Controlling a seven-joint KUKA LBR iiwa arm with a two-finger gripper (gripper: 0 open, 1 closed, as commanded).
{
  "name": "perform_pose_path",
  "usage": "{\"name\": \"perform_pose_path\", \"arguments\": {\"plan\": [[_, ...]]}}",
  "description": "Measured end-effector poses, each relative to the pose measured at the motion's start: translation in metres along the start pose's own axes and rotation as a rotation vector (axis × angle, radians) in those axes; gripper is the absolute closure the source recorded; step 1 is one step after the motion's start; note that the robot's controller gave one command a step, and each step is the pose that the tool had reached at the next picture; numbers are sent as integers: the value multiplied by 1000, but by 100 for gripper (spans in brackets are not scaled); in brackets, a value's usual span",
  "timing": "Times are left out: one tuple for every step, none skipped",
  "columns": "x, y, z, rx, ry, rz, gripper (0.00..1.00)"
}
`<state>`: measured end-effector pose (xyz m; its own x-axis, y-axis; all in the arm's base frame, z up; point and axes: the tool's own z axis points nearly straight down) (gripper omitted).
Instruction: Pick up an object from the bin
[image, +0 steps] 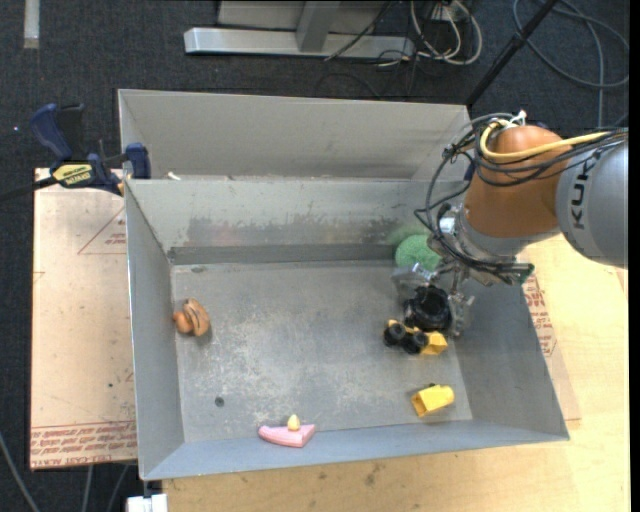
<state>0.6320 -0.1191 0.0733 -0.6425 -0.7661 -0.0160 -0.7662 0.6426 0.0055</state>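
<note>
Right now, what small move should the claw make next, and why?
Probably nudge the claw a little toward the view's lower left, centring it over the black and yellow toy; it sits at that toy's upper right edge, near the green lump.

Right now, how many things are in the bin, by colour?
Brown lump: 1
Pink piece: 1
Yellow block: 1
Black-and-yellow toy, under the gripper: 1
Green soft thing: 1
Total: 5
</note>
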Motion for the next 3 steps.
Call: {"name": "perform_pose_path", "arguments": {"plan": [[0, 1, -3, 0, 2, 0, 100], [2, 1, -22, -1, 10, -1, 100], [3, -2, -42, 8, 10, 1, 100]]}}
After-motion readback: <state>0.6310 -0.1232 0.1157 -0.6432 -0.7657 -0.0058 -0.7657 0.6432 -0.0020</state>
